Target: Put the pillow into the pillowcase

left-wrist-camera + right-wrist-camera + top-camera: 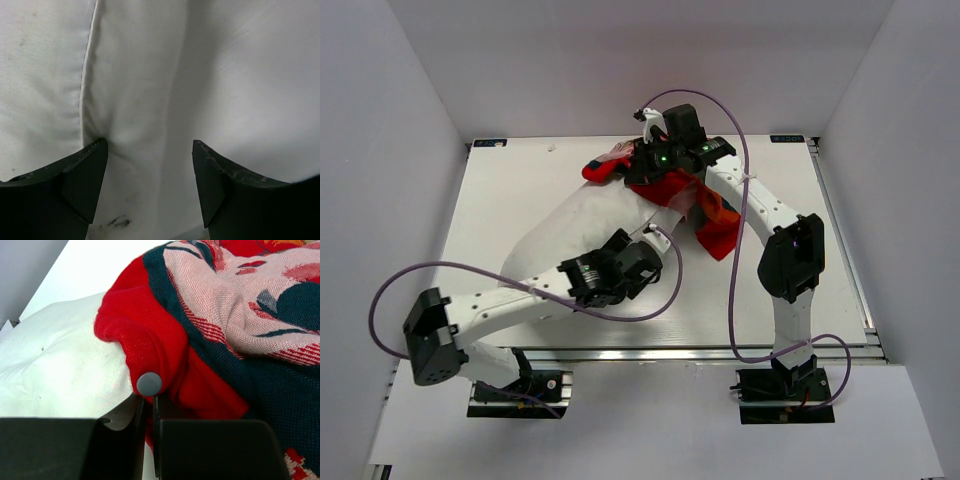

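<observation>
The white pillow (575, 225) lies slantwise across the table, its far end under the red-orange pillowcase (672, 188). My left gripper (658, 238) hovers over the pillow's near right part. In the left wrist view its jaws (150, 145) stand open, with creased white pillow (225, 75) fabric between and beyond them and nothing gripped. My right gripper (642, 168) is at the far side of the pile. It (148, 400) is shut on the red hem of the pillowcase (225, 315), just below a grey snap button (149, 384). The pillow (65, 360) shows to the left of that hem.
The white table (520, 170) has grey walls on three sides and a metal rail (700, 352) along the near edge. Purple cables (740, 150) loop over both arms. A loose flap of pillowcase (718, 232) hangs to the right of the pillow.
</observation>
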Tool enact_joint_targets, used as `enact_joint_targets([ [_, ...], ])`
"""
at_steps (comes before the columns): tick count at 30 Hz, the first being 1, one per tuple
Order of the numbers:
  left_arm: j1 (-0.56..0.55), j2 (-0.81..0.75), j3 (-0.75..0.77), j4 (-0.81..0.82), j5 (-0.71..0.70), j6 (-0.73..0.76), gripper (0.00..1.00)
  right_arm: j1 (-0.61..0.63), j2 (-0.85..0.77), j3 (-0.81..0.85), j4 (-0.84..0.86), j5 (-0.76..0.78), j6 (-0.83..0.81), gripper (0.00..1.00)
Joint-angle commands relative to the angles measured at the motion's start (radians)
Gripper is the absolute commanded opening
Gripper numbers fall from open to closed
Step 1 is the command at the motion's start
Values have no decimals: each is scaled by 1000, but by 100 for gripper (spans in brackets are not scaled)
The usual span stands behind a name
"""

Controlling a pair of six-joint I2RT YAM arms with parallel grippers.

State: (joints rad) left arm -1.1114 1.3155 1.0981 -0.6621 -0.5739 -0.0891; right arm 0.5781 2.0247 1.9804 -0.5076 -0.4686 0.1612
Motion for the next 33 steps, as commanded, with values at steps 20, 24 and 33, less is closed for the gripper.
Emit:
enact_joint_targets([
  [20,348,99,172,108,95,34,0,5,-110,20,21,-34,-15,0],
  [24,348,57,321,105,260,-32,0,5,-144,76,29,-54,11,0],
  [33,375,36,508,102,592,-355,0,-32,-201,263,49,-91,139,0],
])
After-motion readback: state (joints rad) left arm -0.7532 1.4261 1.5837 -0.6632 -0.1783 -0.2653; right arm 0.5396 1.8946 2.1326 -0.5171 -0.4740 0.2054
